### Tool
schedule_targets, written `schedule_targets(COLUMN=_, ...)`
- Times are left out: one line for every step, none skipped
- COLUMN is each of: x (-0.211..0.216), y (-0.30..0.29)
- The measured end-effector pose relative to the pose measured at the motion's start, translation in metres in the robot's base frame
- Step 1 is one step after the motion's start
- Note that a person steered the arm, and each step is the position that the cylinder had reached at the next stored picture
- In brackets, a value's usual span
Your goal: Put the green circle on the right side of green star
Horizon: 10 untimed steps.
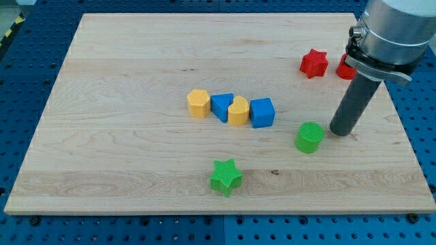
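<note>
"Where was the green circle (310, 137) then?"

"Up and to the view's right of the green star (225, 177), apart from it, not level beside it. So I judged the job only partly done."

"And you?"

"My tip (340, 131) stood just beside the circle, on its right. I have no fingers, only a rod, holding nothing."

"What remained?"

"Bringing the circle down toward the view's bottom, beside the star. The yellow and blue blocks (231, 109) sat well clear; the red star (313, 63) lay behind me."
</note>
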State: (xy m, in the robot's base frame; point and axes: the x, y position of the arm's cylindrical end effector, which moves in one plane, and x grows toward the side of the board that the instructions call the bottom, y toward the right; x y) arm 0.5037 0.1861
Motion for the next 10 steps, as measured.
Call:
schedule_targets(x=0.026, y=-0.043)
schedule_targets(x=0.048, y=-0.067)
schedule_targets(x=0.039, y=-0.063)
schedule_targets(x=0.001, y=-0.042)
schedule_targets(x=-0.005, y=-0.058)
schedule_targets(x=0.006, y=-0.089)
schedule_targets(x=0.039, y=-0.106)
schedule_targets(x=0.052, y=-0.114)
schedule_targets(x=0.038, y=-0.093)
schedule_targets(x=0.038, y=-0.057)
